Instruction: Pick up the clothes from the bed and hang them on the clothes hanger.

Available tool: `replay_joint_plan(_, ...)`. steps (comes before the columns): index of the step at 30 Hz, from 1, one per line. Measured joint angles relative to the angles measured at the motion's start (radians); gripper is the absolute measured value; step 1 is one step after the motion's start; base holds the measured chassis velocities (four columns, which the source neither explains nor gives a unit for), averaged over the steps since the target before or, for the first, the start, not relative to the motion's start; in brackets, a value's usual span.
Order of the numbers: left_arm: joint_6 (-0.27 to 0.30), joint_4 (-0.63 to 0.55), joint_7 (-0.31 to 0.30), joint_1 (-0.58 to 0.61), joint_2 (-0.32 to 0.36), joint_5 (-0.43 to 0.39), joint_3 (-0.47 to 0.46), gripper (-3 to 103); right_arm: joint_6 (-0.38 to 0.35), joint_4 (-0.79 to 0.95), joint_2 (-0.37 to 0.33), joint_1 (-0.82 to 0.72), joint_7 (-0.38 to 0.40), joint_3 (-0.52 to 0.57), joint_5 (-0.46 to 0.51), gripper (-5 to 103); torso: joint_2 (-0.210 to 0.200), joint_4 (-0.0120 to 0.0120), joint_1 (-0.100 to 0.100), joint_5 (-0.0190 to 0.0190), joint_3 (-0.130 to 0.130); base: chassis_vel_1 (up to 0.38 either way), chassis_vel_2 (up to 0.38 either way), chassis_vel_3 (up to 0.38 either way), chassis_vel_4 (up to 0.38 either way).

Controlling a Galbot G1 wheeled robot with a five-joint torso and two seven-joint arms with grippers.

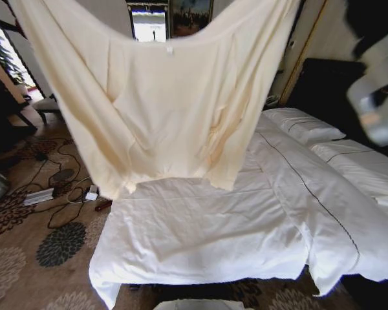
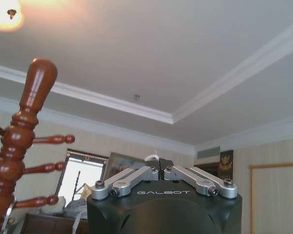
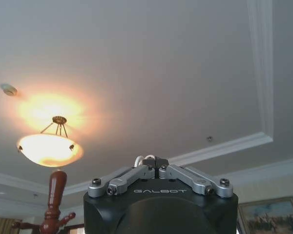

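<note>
The clothes point(image 1: 161, 103), a pale cream garment, hang spread wide in the air above the bed point(image 1: 200, 239), their upper corners running off the top of the head view. The lower hem ends just over the white duvet. In the left wrist view my left gripper point(image 2: 158, 165) points at the ceiling with its fingers closed on a small pale scrap of fabric. My right gripper point(image 3: 154, 163) also points upward, its fingers closed on a thin pale fold. Part of my right arm point(image 1: 375, 90) shows blurred at the right. The clothes hanger is out of the head view.
A turned wooden coat stand point(image 2: 17, 146) rises close beside my left gripper and shows farther off past my right gripper point(image 3: 53, 204). Striped pillows point(image 1: 304, 126) lie at the bed's right. Cables and a power strip point(image 1: 42, 194) lie on the patterned carpet at the left.
</note>
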Motion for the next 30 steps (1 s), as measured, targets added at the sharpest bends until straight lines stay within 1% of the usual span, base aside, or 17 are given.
replay_joint_plan(1, 0.028, 0.022, -0.005, -0.035, -0.011, -0.008, 0.009, 0, -0.022, -0.017, -0.027, 0.047, -0.006, 0.005, 0.038, 0, 0.0, -0.0002, 0.0, -0.0004, 0.0, 0.0, 0.0, 0.0, 0.0)
replay_joint_plan(4, 0.052, 0.044, -0.01, -0.033, -0.031, 0.0, 0.016, 0, -0.046, -0.048, -0.034, 0.105, -0.004, -0.038, 0.053, 0, 0.0, -0.0003, 0.0, -0.0007, 0.0, 0.0, 0.0, 0.0, 0.0)
replay_joint_plan(6, 0.072, 0.048, -0.018, 0.015, -0.053, 0.031, 0.013, 0, -0.06, -0.066, -0.009, 0.108, 0.016, -0.093, 0.038, 0, 0.0, 0.0002, 0.0, -0.0004, 0.0, 0.0, 0.0, 0.0, 0.0)
replay_joint_plan(9, 0.109, 0.043, -0.033, 0.186, -0.121, 0.165, 0.0, 0, -0.073, -0.078, 0.064, 0.019, 0.057, -0.202, -0.071, 0, 0.0, 0.0006, 0.001, -0.0005, 0.001, 0.0, 0.0, 0.0, 0.0)
replay_joint_plan(10, 0.109, 0.043, -0.033, 0.186, -0.121, 0.165, 0.0, 0, -0.073, -0.078, 0.064, 0.019, 0.057, -0.202, -0.071, 0, 0.0, 0.0006, 0.001, -0.0005, 0.001, 0.0, 0.0, 0.0, 0.0)
replay_joint_plan(12, 0.133, 0.036, -0.059, 0.352, -0.207, 0.272, 0.0, 0, -0.074, -0.113, 0.145, -0.067, 0.075, -0.324, -0.222, 0, 0.0, 0.0001, 0.001, -0.0002, 0.001, 0.0, 0.0, 0.0, 0.0)
replay_joint_plan(13, 0.146, 0.039, -0.074, 0.457, -0.273, 0.338, 0.011, 0, -0.07, -0.15, 0.2, -0.109, 0.091, -0.398, -0.291, 0, -0.001, 0.0, 0.001, -0.0006, 0.001, 0.0, 0.0, 0.0, 0.0)
replay_joint_plan(14, 0.151, 0.042, -0.08, 0.497, -0.301, 0.366, 0.017, 0, -0.068, -0.169, 0.225, -0.125, 0.098, -0.427, -0.315, 0, -0.001, -0.0002, 0.001, -0.0007, 0.001, 0.0, 0.0, 0.0, 0.0)
replay_joint_plan(15, 0.151, 0.042, -0.08, 0.497, -0.301, 0.366, 0.017, 0, -0.068, -0.169, 0.225, -0.125, 0.098, -0.427, -0.315, 0, -0.001, -0.0002, 0.001, -0.0007, 0.001, 0.0, 0.0, 0.0, 0.0)
replay_joint_plan(18, 0.17, 0.095, -0.089, 0.705, -0.432, 0.512, 0.044, 0, -0.056, -0.322, 0.368, -0.205, 0.116, -0.543, -0.452, 0, -0.001, 0.0004, 0.001, -0.0007, 0.001, 0.0, 0.0, 0.0, 0.0)
replay_joint_plan(20, 0.172, 0.108, -0.089, 0.732, -0.449, 0.53, 0.044, 0, -0.055, -0.349, 0.388, -0.216, 0.116, -0.553, -0.474, 0, -0.001, 0.0003, 0.001, -0.0008, 0.001, 0.0, 0.0, 0.0, 0.0)
replay_joint_plan(21, 0.176, 0.137, -0.09, 0.788, -0.481, 0.562, 0.044, 0, -0.052, -0.414, 0.433, -0.237, 0.111, -0.567, -0.523, 0, -0.001, 0.0005, 0.001, -0.0007, 0.001, 0.0, 0.0, 0.0, 0.0)
replay_joint_plan(24, 0.181, 0.207, -0.096, 0.867, -0.528, 0.618, 0.038, 0, -0.043, -0.555, 0.502, -0.261, 0.097, -0.593, -0.62, 0, -0.001, 0.0003, 0.0, -0.0005, 0.001, 0.0, 0.0, 0.0, 0.0)
replay_joint_plan(26, 0.181, 0.224, -0.096, 0.876, -0.538, 0.631, 0.037, 0, -0.038, -0.597, 0.52, -0.263, 0.093, -0.601, -0.651, 0, -0.001, 0.0004, 0.0, -0.0005, 0.0, 0.0, 0.0, 0.0, 0.0)
replay_joint_plan(27, 0.185, 0.265, -0.099, 0.884, -0.559, 0.651, 0.036, 0, -0.029, -0.669, 0.553, -0.263, 0.085, -0.614, -0.701, 0, -0.001, 0.0002, 0.0, -0.0005, 0.0, 0.0, 0.0, 0.0, 0.0)
replay_joint_plan(28, 0.185, 0.265, -0.099, 0.884, -0.559, 0.651, 0.036, 0, -0.029, -0.669, 0.553, -0.263, 0.085, -0.614, -0.701, 0, -0.001, 0.0002, 0.0, -0.0005, 0.0, 0.0, 0.0, 0.0, 0.0)
replay_joint_plan(30, 0.186, 0.345, -0.109, 0.867, -0.594, 0.681, 0.041, 0, -0.011, -0.773, 0.613, -0.252, 0.064, -0.628, -0.757, 0, -0.001, 0.0, 0.001, -0.0004, 0.001, 0.0, 0.0, 0.0, 0.0)
